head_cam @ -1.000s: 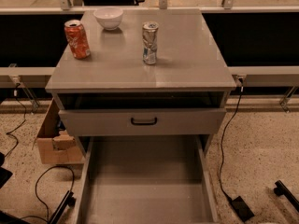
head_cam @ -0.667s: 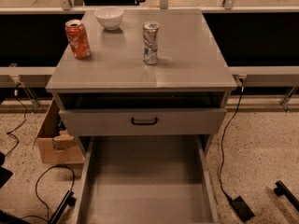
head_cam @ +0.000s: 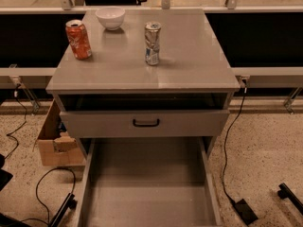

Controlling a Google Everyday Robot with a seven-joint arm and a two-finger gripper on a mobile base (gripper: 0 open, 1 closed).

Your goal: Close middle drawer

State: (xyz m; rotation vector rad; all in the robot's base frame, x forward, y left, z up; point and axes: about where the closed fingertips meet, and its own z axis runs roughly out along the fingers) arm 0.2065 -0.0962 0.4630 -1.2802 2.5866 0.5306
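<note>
Middle drawer (head_cam: 147, 188) is seen pulled far out below the uppermost drawer (head_cam: 180, 124), its long grey box exposed and its front cut off by the lower edge. Gripper is not caught in view; its state cannot be told.

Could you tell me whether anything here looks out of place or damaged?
The middle drawer is pulled far out, its front past the picture's bottom edge. The silver can on the cabinet top looks dented. The tool is not in view.
</note>
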